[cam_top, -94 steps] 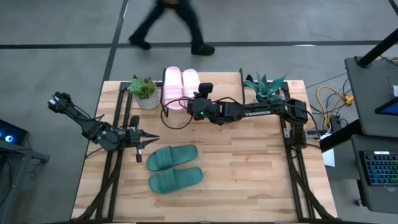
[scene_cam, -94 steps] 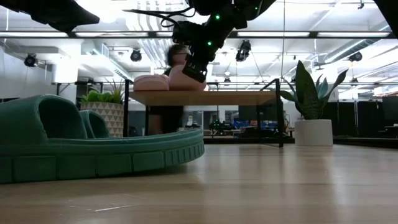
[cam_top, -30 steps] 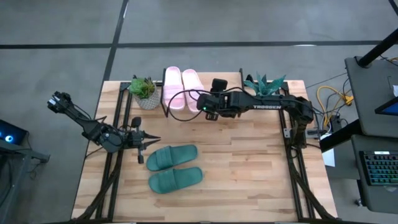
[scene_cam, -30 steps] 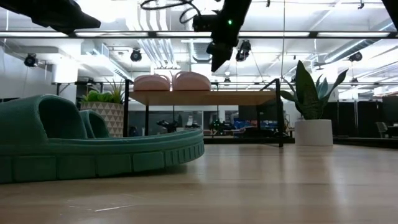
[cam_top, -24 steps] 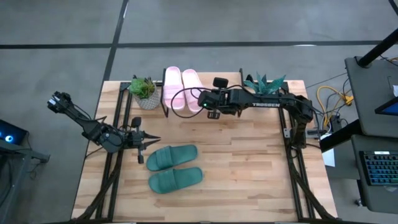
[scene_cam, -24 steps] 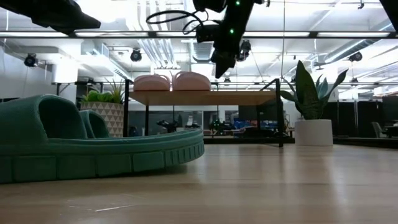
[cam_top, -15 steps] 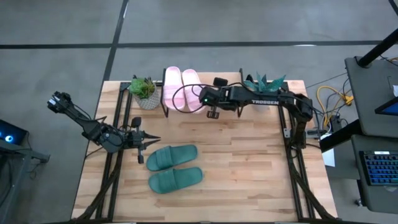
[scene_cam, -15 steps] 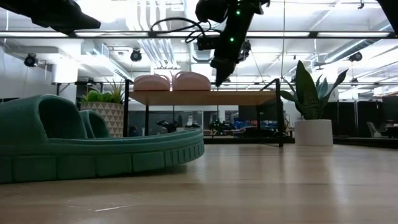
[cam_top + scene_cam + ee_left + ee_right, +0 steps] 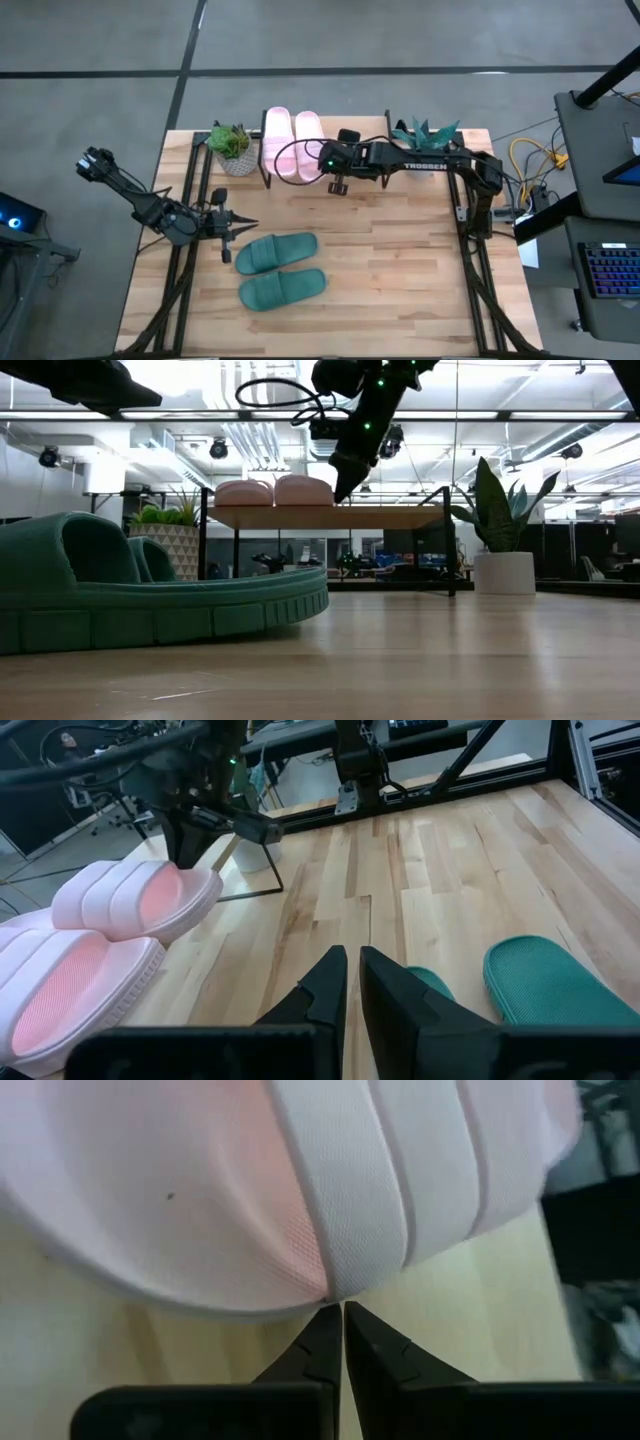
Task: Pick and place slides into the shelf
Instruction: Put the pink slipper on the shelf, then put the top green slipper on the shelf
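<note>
shelf [image 9: 330, 516]: light-wood board on thin black legs, far across the counter [image 9: 430, 660] | pink slides [image 9: 275, 491]: two side by side on the shelf | right gripper [image 9: 340, 485]: hangs just beside the right-hand pink slide, possibly touching | green slide [image 9: 150, 595]: close foreground, left | potted plants [image 9: 500, 525]: beside each shelf end

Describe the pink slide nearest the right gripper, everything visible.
The pink slide is soft, light pink, with a wide ribbed strap. It lies flat on the shelf, beside its twin slide, at the table's far edge. The right gripper, fingers nearly shut, has its tips against the slide's edge, not gripping it.
</note>
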Controlling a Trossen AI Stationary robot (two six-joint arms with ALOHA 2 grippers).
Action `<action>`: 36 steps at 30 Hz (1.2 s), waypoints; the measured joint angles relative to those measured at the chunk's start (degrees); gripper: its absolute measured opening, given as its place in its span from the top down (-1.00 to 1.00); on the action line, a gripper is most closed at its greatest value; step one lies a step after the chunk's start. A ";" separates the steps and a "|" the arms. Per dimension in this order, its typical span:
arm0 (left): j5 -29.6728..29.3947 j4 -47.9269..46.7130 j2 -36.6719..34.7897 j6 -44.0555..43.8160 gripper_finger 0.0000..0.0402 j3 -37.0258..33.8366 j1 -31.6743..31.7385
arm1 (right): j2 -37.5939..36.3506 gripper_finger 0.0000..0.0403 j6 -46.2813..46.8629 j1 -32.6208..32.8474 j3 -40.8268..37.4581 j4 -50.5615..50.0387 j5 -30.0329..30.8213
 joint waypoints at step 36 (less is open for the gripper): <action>0.02 0.07 -0.02 0.22 0.91 0.00 -0.02 | -21.29 0.96 4.07 19.59 -4.76 -2.61 -2.38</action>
